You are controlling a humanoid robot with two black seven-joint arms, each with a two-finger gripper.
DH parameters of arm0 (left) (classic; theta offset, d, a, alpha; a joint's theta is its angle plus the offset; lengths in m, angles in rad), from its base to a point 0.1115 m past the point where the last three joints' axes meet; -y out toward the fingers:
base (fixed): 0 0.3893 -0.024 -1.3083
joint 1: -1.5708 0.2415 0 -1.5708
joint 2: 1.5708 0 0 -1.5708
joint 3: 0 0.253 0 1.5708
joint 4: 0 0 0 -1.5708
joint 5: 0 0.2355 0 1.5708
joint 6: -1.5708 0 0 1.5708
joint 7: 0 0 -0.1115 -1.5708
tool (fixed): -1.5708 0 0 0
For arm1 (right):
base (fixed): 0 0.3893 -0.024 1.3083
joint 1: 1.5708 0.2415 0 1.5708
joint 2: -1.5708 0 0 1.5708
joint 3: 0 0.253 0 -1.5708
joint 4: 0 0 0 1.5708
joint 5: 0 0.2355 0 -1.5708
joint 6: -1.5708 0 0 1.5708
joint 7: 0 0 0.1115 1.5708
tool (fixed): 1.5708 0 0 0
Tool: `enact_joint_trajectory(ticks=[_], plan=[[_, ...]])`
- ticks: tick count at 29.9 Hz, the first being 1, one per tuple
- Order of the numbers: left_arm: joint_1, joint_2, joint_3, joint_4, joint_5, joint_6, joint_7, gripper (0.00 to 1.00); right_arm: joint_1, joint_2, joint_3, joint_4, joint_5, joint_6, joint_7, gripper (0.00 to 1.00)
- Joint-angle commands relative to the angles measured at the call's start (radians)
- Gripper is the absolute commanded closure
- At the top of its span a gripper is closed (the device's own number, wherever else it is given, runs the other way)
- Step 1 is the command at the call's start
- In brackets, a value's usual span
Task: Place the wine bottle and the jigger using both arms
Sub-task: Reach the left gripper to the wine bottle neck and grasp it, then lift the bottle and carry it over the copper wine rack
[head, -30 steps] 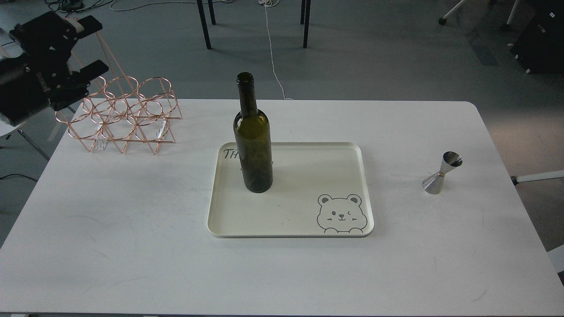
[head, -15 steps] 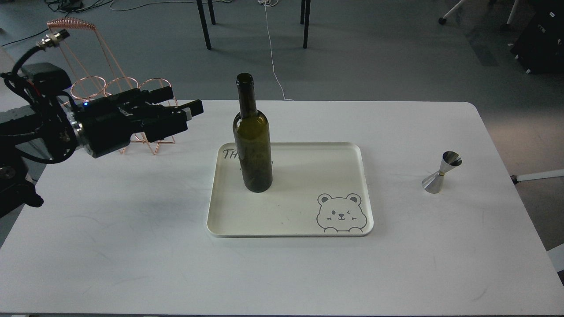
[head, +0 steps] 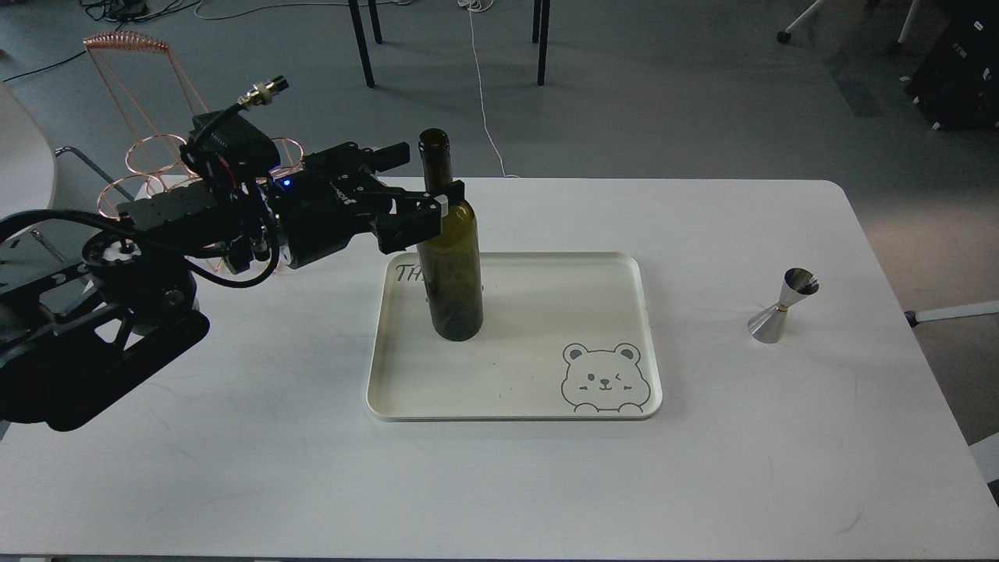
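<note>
The dark olive-green wine bottle [head: 453, 273] stands upright on the left part of the cream tray [head: 649, 336]. My left gripper [head: 428, 173] reaches in from the left at the height of the bottle's shoulder. It is open, with the far finger short of the neck and the near one in front of the bottle, so the bottle is not yet between them. I cannot tell whether the fingers touch the glass. The steel jigger [head: 783, 307] stands upright on the white table [head: 234, 468], to the right of the tray. My right arm is out of view.
A copper wire rack [head: 144, 152] stands at the table's back left corner, partly hidden behind my left arm. The tray has a bear drawing [head: 602, 378] at its front right. Chair legs and cables lie on the floor beyond the table.
My left arm has swung from the far left, over the rack, rightward to the bottle, and its fingers are now just reaching the bottle's neck. The bottle and jigger have not moved.
</note>
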Motion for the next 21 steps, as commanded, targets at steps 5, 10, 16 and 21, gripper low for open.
enact_joint_trajectory(ticks=[5,10,16,21], plan=[[-0.029,-0.023,0.04,0.006,0.014,0.0,0.004,0.57,0.001,-0.001,0.011,0.0,0.0,0.0,0.0,0.04],[-0.041,-0.025,0.041,0.006,0.015,0.0,0.006,0.76,0.001,-0.002,0.013,0.0,0.0,0.001,0.0,0.04],[-0.048,-0.011,0.02,-0.028,0.001,0.002,0.0,0.83,0.001,-0.001,0.013,0.0,0.0,0.0,0.0,0.04],[-0.097,0.085,-0.034,-0.062,-0.126,0.004,-0.008,0.83,0.001,-0.001,0.011,0.0,0.0,0.0,0.0,0.04]])
